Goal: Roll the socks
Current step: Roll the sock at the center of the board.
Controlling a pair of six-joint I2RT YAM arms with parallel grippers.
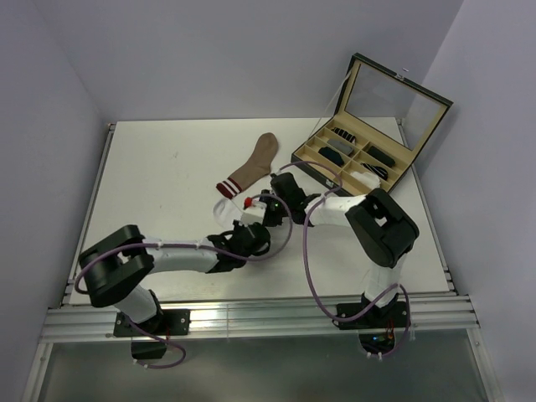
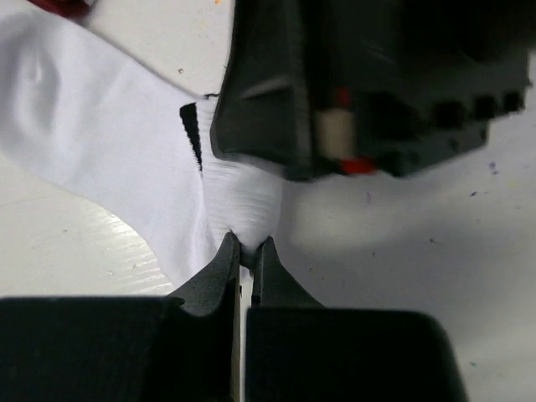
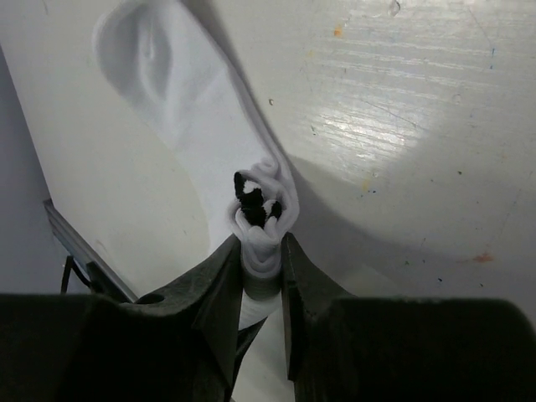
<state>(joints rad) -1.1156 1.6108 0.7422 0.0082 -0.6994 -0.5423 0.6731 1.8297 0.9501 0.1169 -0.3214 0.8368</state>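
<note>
Two grippers meet on one end of the white sock [image 2: 92, 142], near the middle of the table [image 1: 167, 167]. The left gripper [image 2: 247, 249] is closed, and its tips pinch a fold of white fabric. From these tips the sock spreads flat toward 10 o'clock in the left wrist view. The right gripper [image 3: 261, 251] stands just opposite at 12 o'clock, almost touching the same fold. It is clamped on the bunched cuff [image 3: 255, 197], where the dark stripes are crumpled together. In the right wrist view the long axis of the sock runs from the cuff toward 11 o'clock, and the foot part lies loose on the table.

So both arms hold the same end, and the free length points away from them. I think a roll must travel along this axis, from the cuff toward the toe. Neither arm is nearer, because both are already on the cuff.

Farther, in the top view, the tan sock [image 1: 251, 172] lies flat at about 12 o'clock from the grippers. Its striped cuff is at 7 o'clock and its toe at 1 o'clock, and nothing touches it. The open box [image 1: 394, 96] stands at 2 o'clock, well apart.
</note>
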